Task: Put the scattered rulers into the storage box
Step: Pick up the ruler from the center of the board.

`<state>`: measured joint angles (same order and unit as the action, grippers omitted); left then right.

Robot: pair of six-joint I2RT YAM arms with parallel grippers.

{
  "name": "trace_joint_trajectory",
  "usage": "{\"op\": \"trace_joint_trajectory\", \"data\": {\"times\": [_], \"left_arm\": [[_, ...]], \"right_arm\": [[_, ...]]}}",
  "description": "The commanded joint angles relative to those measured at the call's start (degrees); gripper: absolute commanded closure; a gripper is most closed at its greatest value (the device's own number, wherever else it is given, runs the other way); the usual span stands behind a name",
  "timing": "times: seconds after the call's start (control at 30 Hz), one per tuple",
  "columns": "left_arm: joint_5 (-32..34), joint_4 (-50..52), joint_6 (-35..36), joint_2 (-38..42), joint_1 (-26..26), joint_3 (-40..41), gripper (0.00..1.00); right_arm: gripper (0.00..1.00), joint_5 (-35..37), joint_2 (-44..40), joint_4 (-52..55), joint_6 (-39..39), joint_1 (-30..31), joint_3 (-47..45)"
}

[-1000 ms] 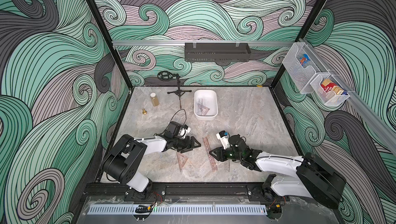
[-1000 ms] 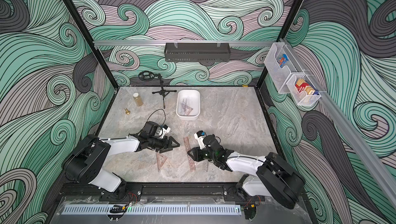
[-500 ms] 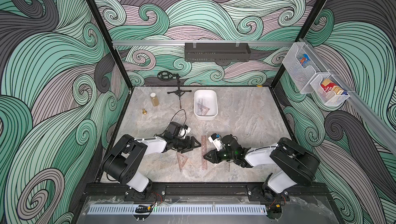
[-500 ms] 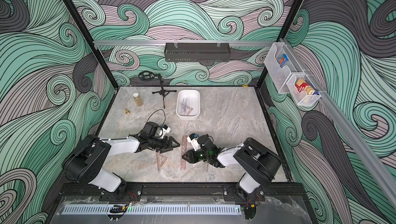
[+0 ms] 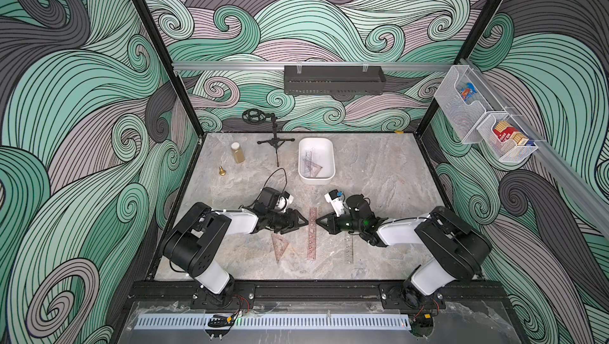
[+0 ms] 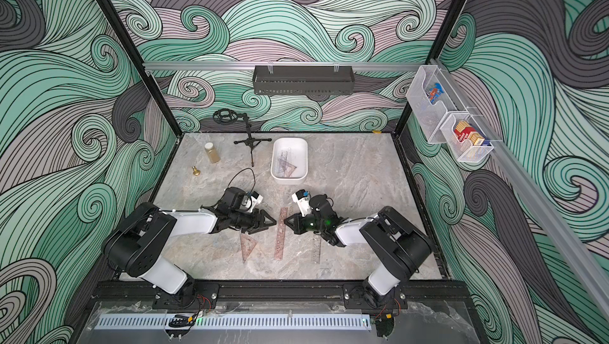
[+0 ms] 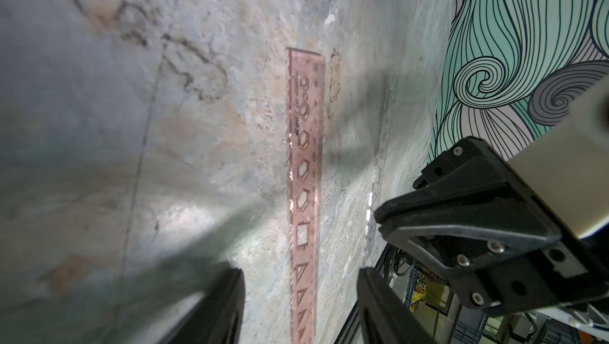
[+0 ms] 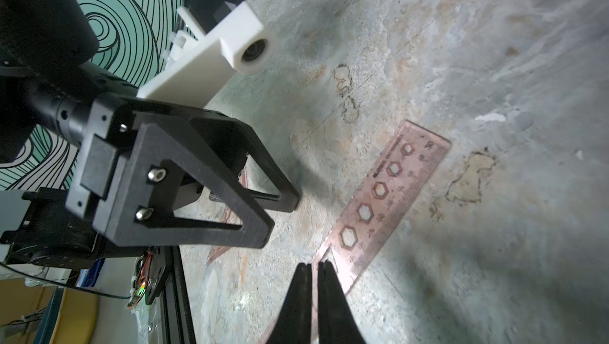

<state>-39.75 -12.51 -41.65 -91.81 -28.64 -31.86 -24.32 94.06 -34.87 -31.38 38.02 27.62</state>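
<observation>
A pinkish-brown ruler (image 5: 312,233) (image 6: 281,233) lies flat on the table between my two grippers. My left gripper (image 5: 304,223) (image 7: 300,271) is open at its left edge, and the ruler (image 7: 304,161) shows between the fingers. My right gripper (image 5: 318,222) (image 8: 314,264) is shut, its tips in the air by the ruler's (image 8: 389,200) right long edge. A clear ruler (image 5: 348,248) and a set square (image 5: 280,245) lie nearer the front. The white storage box (image 5: 332,161) at the back holds several rulers.
A small bottle (image 5: 238,153), a brass piece (image 5: 222,171) and a black tripod stand (image 5: 276,141) stand at the back left. A black shelf (image 5: 333,78) hangs on the rear wall, and mesh baskets (image 5: 461,108) on the right wall.
My right gripper has shut and moved left and back close to the pinkish-brown ruler, which turned from slanted to straight. My left gripper's fingers have narrowed a little.
</observation>
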Motion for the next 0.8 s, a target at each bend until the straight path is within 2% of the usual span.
{"op": "trace_joint_trajectory", "data": {"times": [0.0, 0.77], "left_arm": [[1.05, 0.31, 0.12, -1.85, -0.56, -1.35, 0.41], [0.37, 1.0, -0.01, -6.76, -1.17, -2.92, 0.4]], "right_arm": [[0.91, -1.67, 2.29, -1.07, 1.7, -0.49, 1.23], [0.93, -3.6, 8.39, -3.97, 0.99, -0.75, 1.06]]}}
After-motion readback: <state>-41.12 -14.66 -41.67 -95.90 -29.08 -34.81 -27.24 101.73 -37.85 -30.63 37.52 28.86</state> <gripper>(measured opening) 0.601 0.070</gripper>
